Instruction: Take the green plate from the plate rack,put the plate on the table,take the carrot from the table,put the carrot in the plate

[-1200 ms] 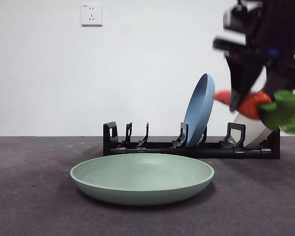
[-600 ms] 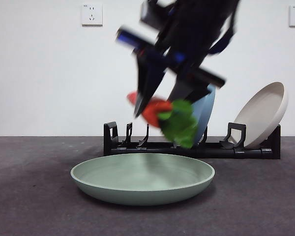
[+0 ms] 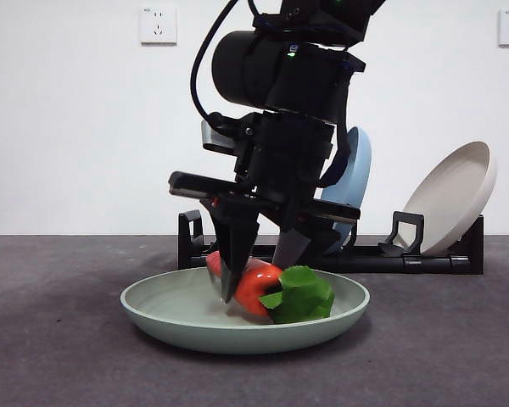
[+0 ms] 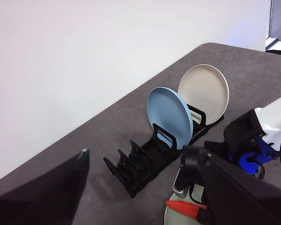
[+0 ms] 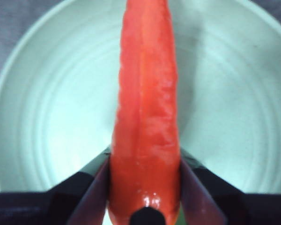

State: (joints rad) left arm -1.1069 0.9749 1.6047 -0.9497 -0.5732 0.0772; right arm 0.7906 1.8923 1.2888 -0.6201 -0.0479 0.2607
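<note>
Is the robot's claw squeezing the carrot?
Touching. The right wrist view shows the right gripper with both jaws pressed against the carrot above the green plate.

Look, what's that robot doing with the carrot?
The right gripper is shut on the carrot and is holding it down inside the green plate on the table. The blue plate and the beige plate sit in the rack behind. The left arm waits.
</note>
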